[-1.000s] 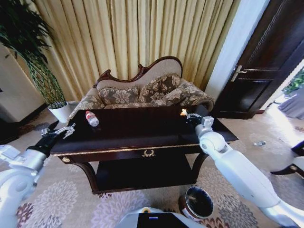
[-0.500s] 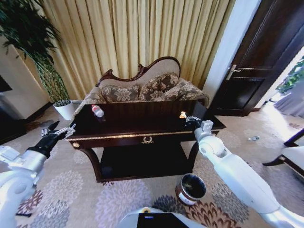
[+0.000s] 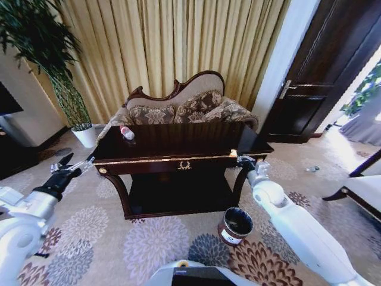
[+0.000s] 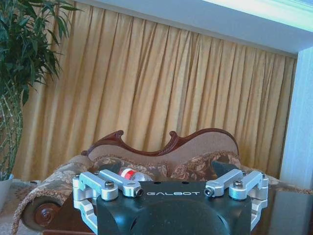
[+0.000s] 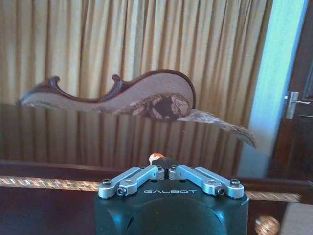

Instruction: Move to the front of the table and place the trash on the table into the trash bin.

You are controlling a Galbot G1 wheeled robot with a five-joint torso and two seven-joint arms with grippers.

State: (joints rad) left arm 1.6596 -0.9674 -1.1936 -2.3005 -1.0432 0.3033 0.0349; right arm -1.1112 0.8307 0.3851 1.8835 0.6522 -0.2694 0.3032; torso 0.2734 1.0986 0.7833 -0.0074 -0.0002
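Floral carpet [image 3: 149, 244] is what you've got underfoot, with the bin [image 3: 236, 226] sitting on it near the desk's right front leg. Your right hand [image 3: 240, 158] hangs at the desk's [image 3: 178, 146] right front corner, clenched around a small pale scrap [image 3: 233, 154] with a reddish tip. Your left hand [image 3: 71, 168] hovers off the left end, fingers spread, holding nothing. Farther back a bottle [image 3: 127, 133] lies on the desk's left rear. Sofa [image 3: 184, 107] and gold curtains [image 3: 178, 47] sit behind.
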